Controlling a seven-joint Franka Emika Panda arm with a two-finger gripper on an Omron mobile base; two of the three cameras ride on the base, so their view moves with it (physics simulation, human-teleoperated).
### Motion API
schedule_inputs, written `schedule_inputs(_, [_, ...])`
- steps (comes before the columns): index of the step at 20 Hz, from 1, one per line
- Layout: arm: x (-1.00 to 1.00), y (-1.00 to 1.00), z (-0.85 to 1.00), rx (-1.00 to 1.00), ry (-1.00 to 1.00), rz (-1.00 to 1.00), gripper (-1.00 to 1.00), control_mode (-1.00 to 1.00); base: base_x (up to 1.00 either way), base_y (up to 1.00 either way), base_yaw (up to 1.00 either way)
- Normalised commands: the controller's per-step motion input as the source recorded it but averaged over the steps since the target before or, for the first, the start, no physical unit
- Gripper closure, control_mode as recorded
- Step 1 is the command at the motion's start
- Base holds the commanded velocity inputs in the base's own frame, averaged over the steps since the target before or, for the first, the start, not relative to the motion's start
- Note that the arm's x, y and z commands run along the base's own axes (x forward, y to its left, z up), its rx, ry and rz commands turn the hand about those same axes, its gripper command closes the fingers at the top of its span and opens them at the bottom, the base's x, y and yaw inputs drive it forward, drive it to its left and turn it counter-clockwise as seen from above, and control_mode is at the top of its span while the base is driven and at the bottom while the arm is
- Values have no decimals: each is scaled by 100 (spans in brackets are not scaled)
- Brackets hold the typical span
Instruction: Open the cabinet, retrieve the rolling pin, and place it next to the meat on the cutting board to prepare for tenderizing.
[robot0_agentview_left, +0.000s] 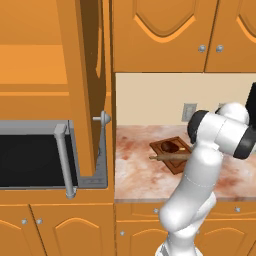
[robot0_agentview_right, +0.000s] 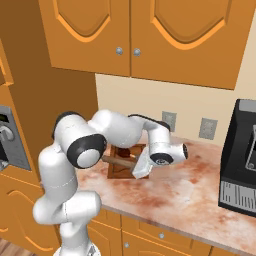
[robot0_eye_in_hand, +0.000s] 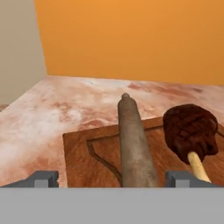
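Observation:
The cabinet stands open at the left, its tall orange door swung out toward me. The rolling pin lies flat on the cutting board, right beside the meat, a dark reddish lump with a pale bone stub. From the left base view I see the cutting board, the meat and the rolling pin on the marble counter. My gripper hovers low over the pin's near end, open, with a fingertip on either side of the pin. My gripper sits at the board's right edge.
A steel-framed microwave sits under the open cabinet, its handle jutting forward. A black appliance stands at the counter's right end. Closed upper doors hang above. Bare marble counter stretches right of the board.

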Motion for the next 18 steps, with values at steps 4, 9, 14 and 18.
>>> schedule_inputs(4, [-56, -1, 49, 4, -11, 0, -100, -100, 0, 0, 0])
schedule_inputs(9, [-57, 0, 60, 0, -16, 0, -100, -100, 0, 0, 0])
schedule_inputs(14, [-68, 11, 51, 0, -17, 0, -100, -100, 0, 0, 0])
schedule_inputs(18, [-76, 27, 33, 0, -16, 0, -100, -100, 0, 0, 0])
